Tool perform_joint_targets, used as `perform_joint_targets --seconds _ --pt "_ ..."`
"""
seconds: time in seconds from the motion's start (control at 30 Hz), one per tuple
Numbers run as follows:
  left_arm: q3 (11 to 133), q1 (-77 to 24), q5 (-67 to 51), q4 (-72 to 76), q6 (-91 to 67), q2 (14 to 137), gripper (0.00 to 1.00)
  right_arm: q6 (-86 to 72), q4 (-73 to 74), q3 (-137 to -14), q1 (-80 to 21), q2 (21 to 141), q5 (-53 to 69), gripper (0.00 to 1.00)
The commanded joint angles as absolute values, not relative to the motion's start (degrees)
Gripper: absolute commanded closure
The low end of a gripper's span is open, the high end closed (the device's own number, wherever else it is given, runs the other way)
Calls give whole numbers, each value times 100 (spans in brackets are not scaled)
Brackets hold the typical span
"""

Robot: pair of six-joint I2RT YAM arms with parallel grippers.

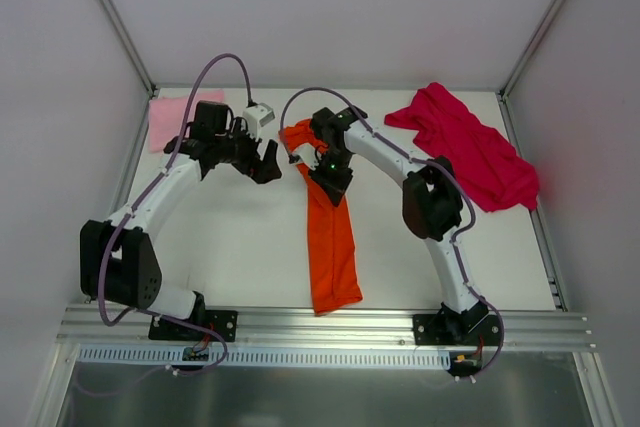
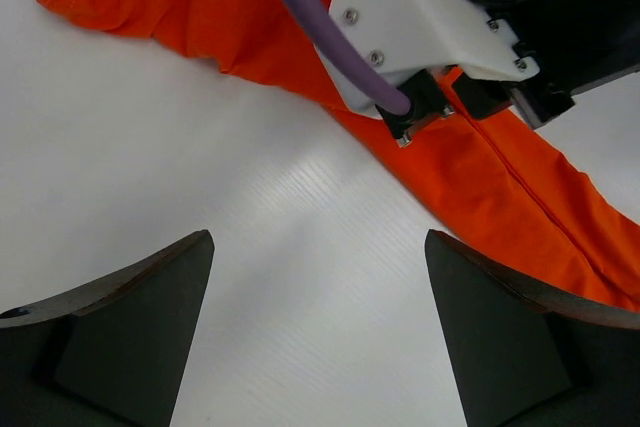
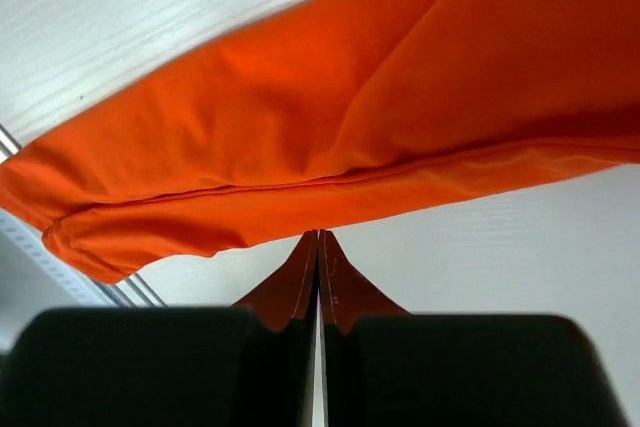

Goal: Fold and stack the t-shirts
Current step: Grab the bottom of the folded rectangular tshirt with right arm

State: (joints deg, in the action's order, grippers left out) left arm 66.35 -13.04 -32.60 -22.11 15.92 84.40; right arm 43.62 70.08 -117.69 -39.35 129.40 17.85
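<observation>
The orange t-shirt [image 1: 332,237] lies as a long narrow strip down the middle of the table; it also shows in the left wrist view [image 2: 500,187] and the right wrist view [image 3: 350,117]. My right gripper [image 1: 330,175] [image 3: 319,235] is shut, its tips empty over the edge of the orange cloth near the strip's middle. My left gripper [image 1: 266,161] [image 2: 320,247] is open and empty over bare table just left of the strip's far end. The light pink t-shirt [image 1: 172,117] lies at the far left, partly behind my left arm. The magenta t-shirt [image 1: 470,147] lies crumpled at the far right.
White walls and metal posts [image 1: 115,17] close in the table on three sides. A metal rail [image 1: 320,327] runs along the near edge by the arm bases. The right arm's white wrist housing and purple cable [image 2: 420,17] hang close ahead of my left gripper.
</observation>
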Motion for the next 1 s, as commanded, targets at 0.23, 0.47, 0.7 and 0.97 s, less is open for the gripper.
perform_joint_targets --seconds 0.23,0.47,0.7,0.97 --pt "6021 -1266 -3630 -1819 1573 7058 10 4623 7208 -11364 -4069 12937 2408 99" --pt "5898 -1204 -3674 -1916 1574 6162 9 4544 7145 -11689 -4104 13315 2259 99" --pt "5757 -1213 -3630 -1890 1547 5968 8 4456 7032 -11927 -4140 13561 2110 99" --pt "5651 -1187 -3595 -1828 1547 5827 5 4272 6873 -12076 -4131 13702 1688 99"
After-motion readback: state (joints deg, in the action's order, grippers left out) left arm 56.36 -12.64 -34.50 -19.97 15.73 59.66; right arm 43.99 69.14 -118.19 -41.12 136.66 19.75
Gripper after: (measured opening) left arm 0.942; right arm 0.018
